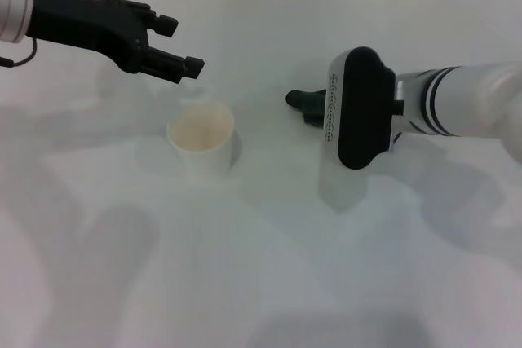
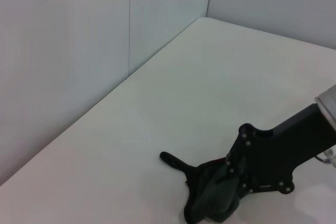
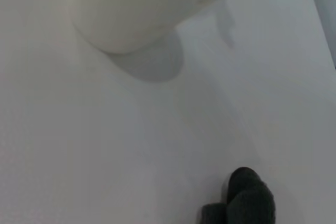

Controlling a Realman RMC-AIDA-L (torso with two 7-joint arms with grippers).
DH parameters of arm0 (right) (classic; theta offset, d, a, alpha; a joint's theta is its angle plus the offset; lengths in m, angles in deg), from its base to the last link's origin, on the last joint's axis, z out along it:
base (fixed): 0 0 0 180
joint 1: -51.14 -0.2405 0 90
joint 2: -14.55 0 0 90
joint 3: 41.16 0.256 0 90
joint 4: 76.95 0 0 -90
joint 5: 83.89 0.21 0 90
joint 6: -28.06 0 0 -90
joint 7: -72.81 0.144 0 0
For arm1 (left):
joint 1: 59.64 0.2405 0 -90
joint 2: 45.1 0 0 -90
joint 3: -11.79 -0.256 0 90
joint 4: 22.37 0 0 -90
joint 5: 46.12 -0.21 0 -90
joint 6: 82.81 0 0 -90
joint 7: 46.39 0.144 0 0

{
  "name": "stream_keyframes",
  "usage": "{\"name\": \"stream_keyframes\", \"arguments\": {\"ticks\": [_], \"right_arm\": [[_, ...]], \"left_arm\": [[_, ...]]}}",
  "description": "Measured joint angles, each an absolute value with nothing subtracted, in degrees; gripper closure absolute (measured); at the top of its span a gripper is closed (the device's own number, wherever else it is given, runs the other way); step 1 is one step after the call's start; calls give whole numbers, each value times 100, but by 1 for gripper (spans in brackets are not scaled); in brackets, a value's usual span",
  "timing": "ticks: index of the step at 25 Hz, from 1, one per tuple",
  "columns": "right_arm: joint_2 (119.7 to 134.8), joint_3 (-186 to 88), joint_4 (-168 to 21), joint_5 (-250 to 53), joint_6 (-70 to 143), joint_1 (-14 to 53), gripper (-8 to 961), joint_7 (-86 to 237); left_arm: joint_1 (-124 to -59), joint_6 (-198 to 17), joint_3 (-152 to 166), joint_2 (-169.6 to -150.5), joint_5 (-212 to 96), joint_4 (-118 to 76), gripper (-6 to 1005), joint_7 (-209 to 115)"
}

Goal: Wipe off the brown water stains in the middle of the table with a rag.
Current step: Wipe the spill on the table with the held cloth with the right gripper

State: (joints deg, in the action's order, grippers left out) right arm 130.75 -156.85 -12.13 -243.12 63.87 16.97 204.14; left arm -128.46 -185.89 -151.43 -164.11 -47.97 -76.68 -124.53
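Table [image 1: 261, 283]: white, bare across the near part, only soft shadows on it.

Paper cup [image 1: 201, 138]: white, upright, left of centre, mouth open, inside pale cream. Right wrist view shows the cup close, cut off at the frame edge.

Right gripper [image 1: 308, 107]: mid-table, right of cup, apart from it. Wrist housing blocks most of it in head view; only a dark tip pokes out toward the cup. Left wrist view shows it down at the table w/ the rag [image 2: 212, 200] bunched under/around its end, a thin dark strand trailing off onto the table. Looks clenched on the rag, fingers themselves buried in cloth. Rag edge also peeks into right wrist view.

Left gripper [image 1: 181, 46]: far left, raised above the table behind the cup, fingers spread, grasping nothing.

Brown stains: can't make out in any view.

Far edge: pale wall panels.
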Motion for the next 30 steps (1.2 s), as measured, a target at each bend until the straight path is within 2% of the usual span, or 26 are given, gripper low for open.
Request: {"name": "stream_keyframes", "arguments": {"ticks": [6, 17, 30], "right_arm": [[13061, -16110, -1251, -24328, 6473, 1550, 855, 20397], [13033, -16316, 248, -24479, 7378, 2349, 856, 19777], [13014, -15511, 759, -24449, 8681, 2862, 857, 19838]], "left_arm": [[-12838, -18586, -15142, -16411, -4797, -7668, 138, -12453], [-12784, -18572, -15143, -16404, -4753, -7709, 138, -12438], [-12800, -18565, -15142, -16391, -4726, -7713, 137, -12430]]}}
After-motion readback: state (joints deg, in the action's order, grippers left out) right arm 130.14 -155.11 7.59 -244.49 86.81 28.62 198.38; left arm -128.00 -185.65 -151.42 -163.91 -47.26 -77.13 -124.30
